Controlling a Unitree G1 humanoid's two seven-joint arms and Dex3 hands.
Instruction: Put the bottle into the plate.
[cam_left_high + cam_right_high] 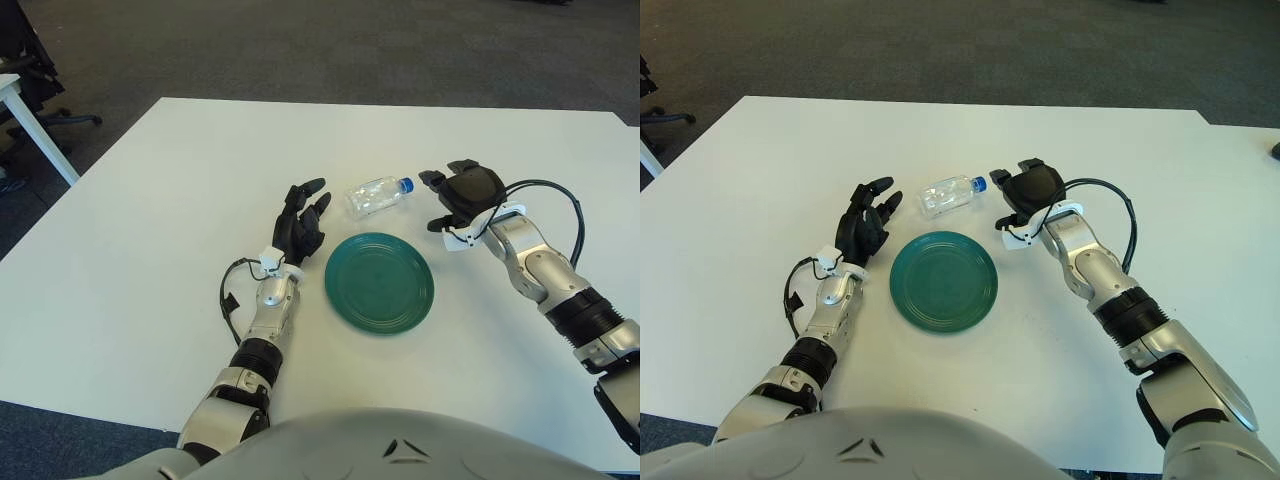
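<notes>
While bottle lies flat, cap points at right hand

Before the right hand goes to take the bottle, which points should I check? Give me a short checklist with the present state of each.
1. Bottle within reach, lying on its side on the table: ok.
2. Cap faces the right hand: ok.
3. Right hand open, holding nothing: ok.
4. Right hand already touching the bottle: not ok, a gap shows.
5. Plate bare, ready to receive: ok.
6. Left hand, left of the plate, out of the path: ok.
</notes>
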